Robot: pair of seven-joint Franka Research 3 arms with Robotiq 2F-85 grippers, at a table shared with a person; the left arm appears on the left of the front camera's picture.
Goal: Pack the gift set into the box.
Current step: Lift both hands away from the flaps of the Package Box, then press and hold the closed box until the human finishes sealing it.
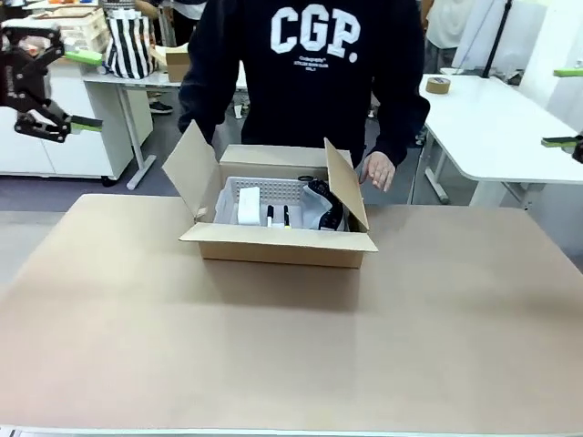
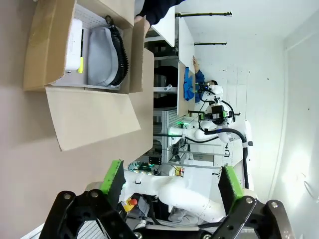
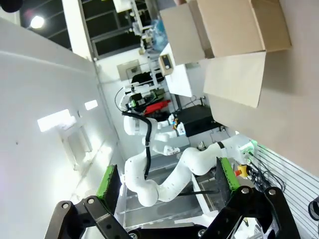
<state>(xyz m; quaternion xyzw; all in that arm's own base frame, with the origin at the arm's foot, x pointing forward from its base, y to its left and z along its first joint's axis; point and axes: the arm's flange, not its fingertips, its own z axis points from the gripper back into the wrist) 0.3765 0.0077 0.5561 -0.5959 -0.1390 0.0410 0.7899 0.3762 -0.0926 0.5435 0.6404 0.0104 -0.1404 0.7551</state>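
Two grippers, both mine, both holding nothing. Item one: left gripper [image 1: 91,89], black with green pads, raised in the air at the far left, well apart from the carton; my left wrist view shows its jaws [image 2: 172,181] spread wide with only open space between them. Item two: right gripper [image 1: 569,106], just inside the right edge of the front view, also raised and well away from the carton; my right wrist view shows its jaws [image 3: 167,178] likewise spread wide and empty. Item three: large brown corrugated cardboard box [image 1: 278,246], shallow and rectangular, standing near the middle of the far half of the brown-covered table [image 1: 273,364], top open. Its left flap [image 1: 196,168] slants up and outward, and its right flap [image 1: 346,187] stands nearly upright. My wrist views show the same box from either side [image 2: 47,45] [image 3: 244,25]. Item four, contents: a white perforated tray [image 1: 273,189]; a white rectangular block [image 1: 248,205] at the left end; two thin dark sticks [image 1: 278,215] beside it; a grey rounded piece with a black ribbed edge [image 2: 104,50] at the right end. Item five: a person in a dark sweatshirt with white lettering [image 1: 314,55], standing at the far side, one hand [image 1: 378,170] hanging just behind the right flap.
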